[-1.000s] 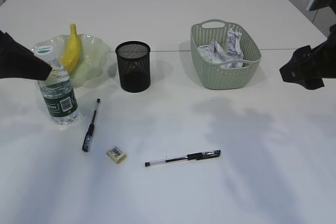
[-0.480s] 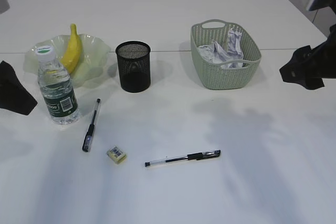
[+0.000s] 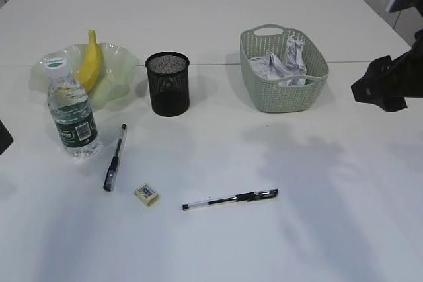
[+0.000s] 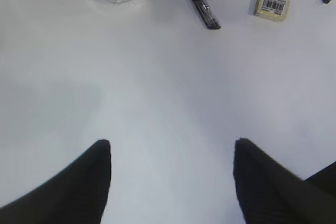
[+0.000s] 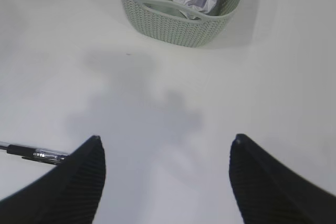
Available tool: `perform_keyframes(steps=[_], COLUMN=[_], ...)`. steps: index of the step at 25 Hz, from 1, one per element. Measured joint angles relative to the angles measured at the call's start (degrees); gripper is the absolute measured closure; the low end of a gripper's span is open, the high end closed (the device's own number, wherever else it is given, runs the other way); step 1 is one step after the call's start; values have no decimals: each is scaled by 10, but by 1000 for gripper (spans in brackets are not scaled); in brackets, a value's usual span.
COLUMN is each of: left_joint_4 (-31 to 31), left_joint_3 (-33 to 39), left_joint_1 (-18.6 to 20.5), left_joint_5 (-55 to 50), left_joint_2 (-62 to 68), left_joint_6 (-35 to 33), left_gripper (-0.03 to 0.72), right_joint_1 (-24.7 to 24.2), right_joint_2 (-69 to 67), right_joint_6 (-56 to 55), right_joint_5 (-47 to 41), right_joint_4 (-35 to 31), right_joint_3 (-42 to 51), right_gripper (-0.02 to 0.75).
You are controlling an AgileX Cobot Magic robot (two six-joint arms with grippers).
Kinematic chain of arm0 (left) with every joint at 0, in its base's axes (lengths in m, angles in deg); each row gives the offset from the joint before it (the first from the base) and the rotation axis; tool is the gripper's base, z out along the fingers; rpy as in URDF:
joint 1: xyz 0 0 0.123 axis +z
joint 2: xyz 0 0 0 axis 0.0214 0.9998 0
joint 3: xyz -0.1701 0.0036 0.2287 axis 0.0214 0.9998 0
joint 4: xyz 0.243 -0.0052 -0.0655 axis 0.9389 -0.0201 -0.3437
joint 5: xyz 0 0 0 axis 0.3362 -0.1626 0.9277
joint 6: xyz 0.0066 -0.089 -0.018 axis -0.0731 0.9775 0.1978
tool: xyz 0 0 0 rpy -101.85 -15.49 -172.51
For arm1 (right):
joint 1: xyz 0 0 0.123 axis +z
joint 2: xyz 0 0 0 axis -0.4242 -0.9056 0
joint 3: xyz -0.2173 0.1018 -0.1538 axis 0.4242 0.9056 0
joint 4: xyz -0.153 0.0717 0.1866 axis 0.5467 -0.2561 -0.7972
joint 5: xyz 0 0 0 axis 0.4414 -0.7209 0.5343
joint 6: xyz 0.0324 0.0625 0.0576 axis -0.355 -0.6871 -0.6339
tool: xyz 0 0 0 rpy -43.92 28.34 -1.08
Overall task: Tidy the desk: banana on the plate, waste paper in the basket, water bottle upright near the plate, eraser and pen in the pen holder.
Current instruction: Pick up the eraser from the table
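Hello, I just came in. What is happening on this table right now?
A two-armed robot is tidying a desk, and at this moment neither gripper holds anything. The left gripper and the right gripper are both open above the bare table. The banana lies on the plate, the waste paper is in the basket, and the water bottle stands upright beside the plate. Two pens and the eraser lie on the table, not yet in the pen holder.
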Motion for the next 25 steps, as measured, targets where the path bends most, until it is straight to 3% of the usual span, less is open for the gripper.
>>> perform_keyframes(steps=[7, 11, 21, 25], left_joint_4=[-42, -71, -73, -62], left_joint_3=[0, 0, 1, 39], left_joint_1=[0, 0, 0, 0], left_joint_5=[5, 11, 29, 35], left_joint_2=[0, 0, -68, -108], left_joint_6=[11, 57, 117, 134], left_gripper=[170, 170, 216, 218], right_joint_1=[0, 0, 0, 0], right_joint_2=[0, 0, 0, 0], right_joint_6=[0, 0, 11, 35], right_joint_5=[-30, -72, -107, -117], right_joint_4=[-11, -25, -100, -117], right_joint_3=[0, 0, 0, 0], right_gripper=[192, 192, 192, 192])
